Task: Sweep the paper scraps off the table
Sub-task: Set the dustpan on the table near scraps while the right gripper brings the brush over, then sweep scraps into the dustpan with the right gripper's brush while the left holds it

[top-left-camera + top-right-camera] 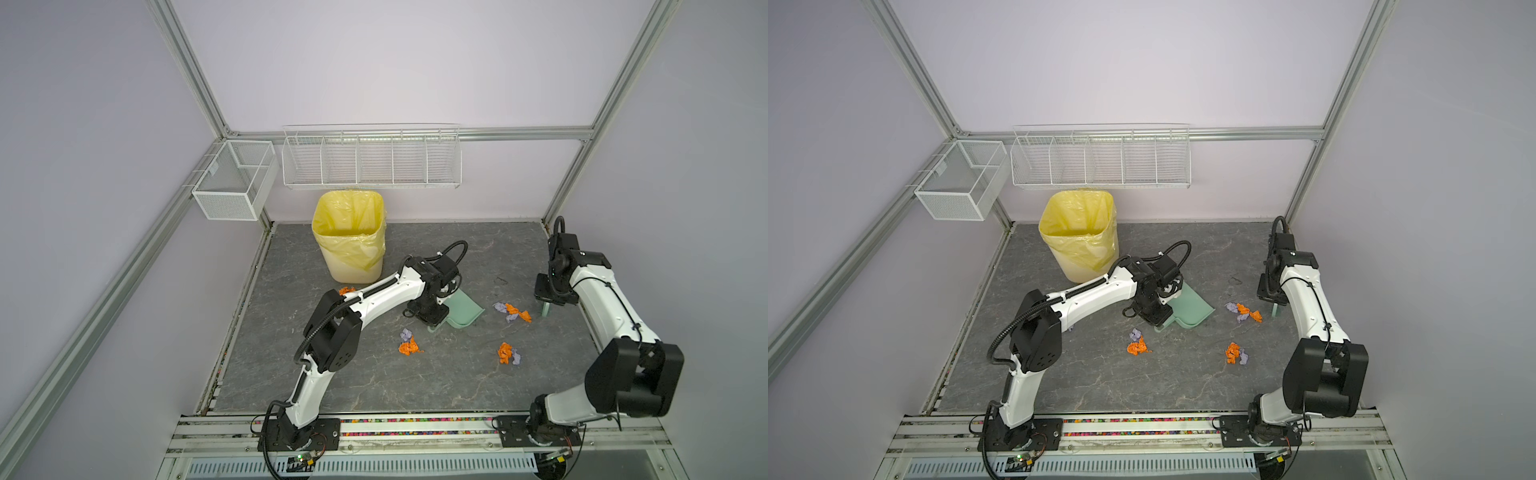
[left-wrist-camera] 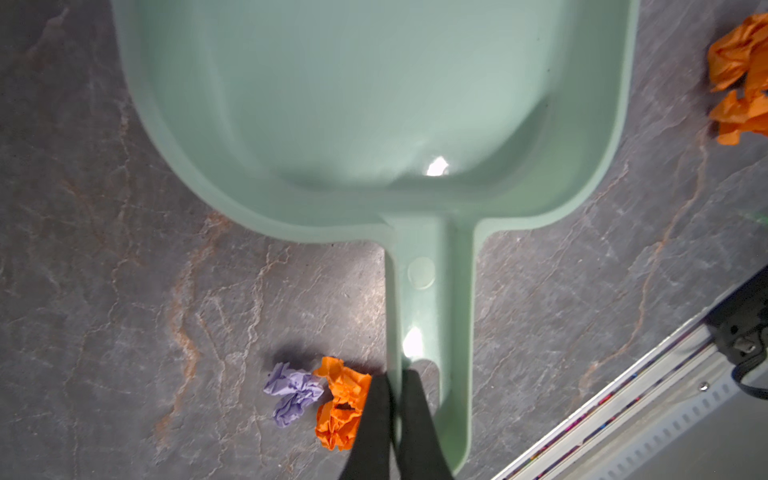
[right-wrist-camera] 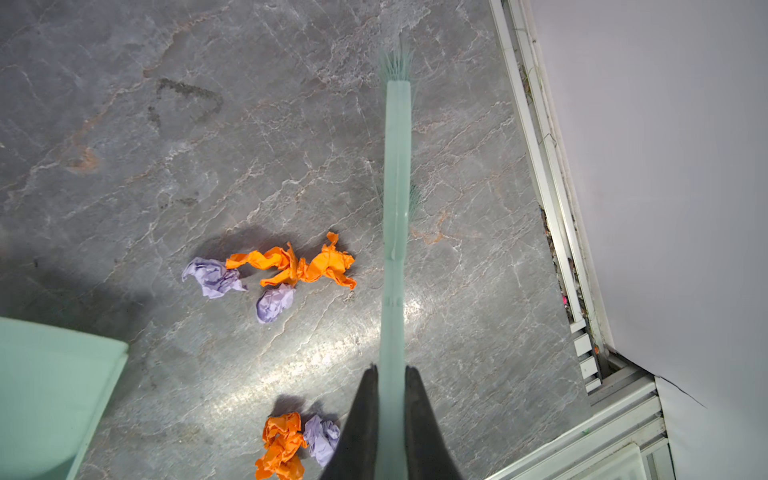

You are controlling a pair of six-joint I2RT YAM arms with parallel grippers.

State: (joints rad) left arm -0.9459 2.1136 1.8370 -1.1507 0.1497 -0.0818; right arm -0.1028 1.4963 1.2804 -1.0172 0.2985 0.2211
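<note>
My left gripper (image 2: 395,374) is shut on one side wall of the handle of a mint green dustpan (image 2: 374,104), which lies mid-table in both top views (image 1: 465,311) (image 1: 1192,309). My right gripper (image 3: 390,370) is shut on a mint green brush (image 3: 397,208) standing near the table's right edge (image 1: 545,309). Orange and lavender paper scraps lie on the table (image 1: 374,382) in small clusters: between pan and brush (image 1: 513,312) (image 3: 291,266), beside the pan handle (image 1: 409,343) (image 2: 336,399), and nearer the front (image 1: 508,354) (image 3: 299,440). One orange scrap (image 1: 347,290) lies by the bin.
A bin with a yellow liner (image 1: 351,237) stands at the back left of the table. White wire baskets (image 1: 370,158) (image 1: 232,183) hang on the back and left walls. Aluminium rails frame the table, with the arm bases on the front rail.
</note>
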